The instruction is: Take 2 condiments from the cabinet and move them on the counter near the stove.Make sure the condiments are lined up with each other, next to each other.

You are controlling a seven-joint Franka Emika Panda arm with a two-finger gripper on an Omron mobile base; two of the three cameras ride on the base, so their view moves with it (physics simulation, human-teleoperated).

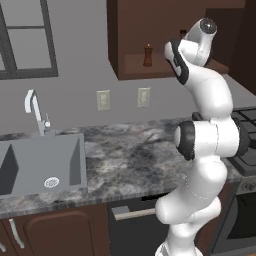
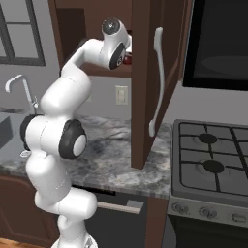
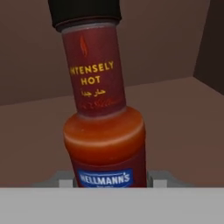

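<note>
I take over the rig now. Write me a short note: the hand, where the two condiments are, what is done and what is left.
Hand: inside the cabinet, closed around the red sauce bottle low on its body; the bottle stands upright on the shelf.
Pepper mill: on the same shelf, to the left, untouched.
Done: the grip on the bottle, nothing more.
Left: carry the bottle to the counter beside the stove, then fetch the mill and set it next to the bottle, in line.
</note>
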